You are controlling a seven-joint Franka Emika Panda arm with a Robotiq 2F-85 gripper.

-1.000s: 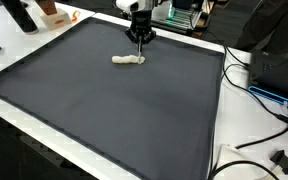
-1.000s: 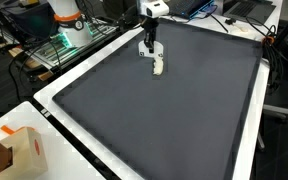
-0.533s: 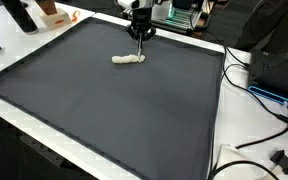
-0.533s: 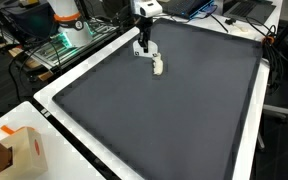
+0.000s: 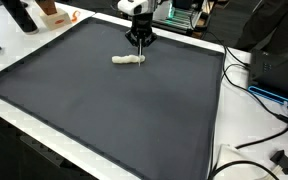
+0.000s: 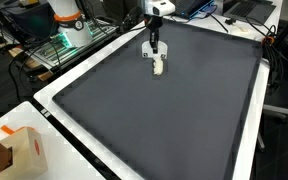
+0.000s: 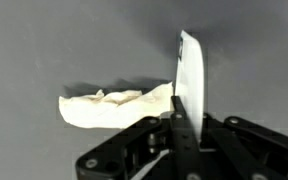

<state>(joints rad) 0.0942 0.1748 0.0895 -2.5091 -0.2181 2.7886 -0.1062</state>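
A small lumpy roll of white dough lay flat on the dark mat [image 5: 114,115] that covered most of the tabletop [image 5: 223,100], close to the mat's far edge. The tool [image 5: 139,44] hung just beside one end of the roll. In one exterior view it ended in a wide, flat white plate, and in the wrist view its black fingers [image 7: 189,75] were closed on a white scraper blade. The wrist view placed that blade right at the end of the dough [image 7: 114,108]. Whether the tip touched the dough or stood a little above it could not be told. In an exterior view the tool [image 6: 153,50] stood upright over the mat with the dough [image 6: 159,67] just in front of it.

The main risk seemed to be the closeness of the tip to the soft roll. A sideways nudge with the fingers closed on something would likely drag or dent the dough instead of catching it. A descent with the fingers closed on something would probably press the tip into the mat and wrinkle it. Because the tool sat off the end of the roll and not over its middle, any pinch there might take only a small piece, which could slip free. Cables [image 5: 259,95] lay off the mat, well apart from the tool.
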